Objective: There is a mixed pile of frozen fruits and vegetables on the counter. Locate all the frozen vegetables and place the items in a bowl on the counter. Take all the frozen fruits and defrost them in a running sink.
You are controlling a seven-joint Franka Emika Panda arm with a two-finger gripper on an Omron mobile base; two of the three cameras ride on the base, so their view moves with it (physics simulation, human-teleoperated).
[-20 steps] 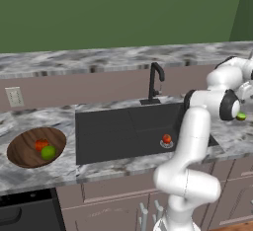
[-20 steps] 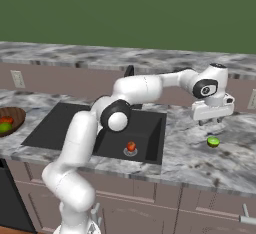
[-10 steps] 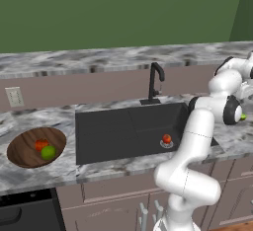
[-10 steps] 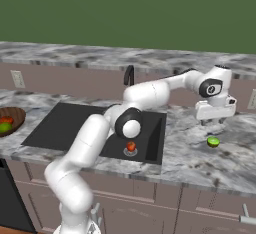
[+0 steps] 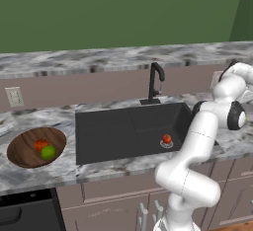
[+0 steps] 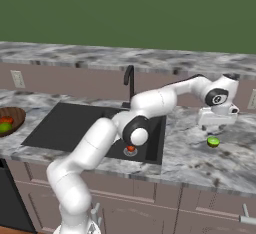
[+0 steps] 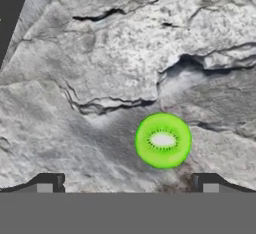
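Two fingertips of the gripper stand wide apart, empty, just above the kiwi half on the counter right of the sink; nothing blocks it. Since a second ago the hand has sunk closer. Farther left, tomato and green ball sit in the bowl

The white arm rises from its base, bends at the elbow and reaches far forward and to the right, with the wrist turned so the hand points straight down. The gripper hangs at the end of this long reach. Its jaws stand wide apart, and nothing is between them. In the hand view the two dark fingertips show far from each other.
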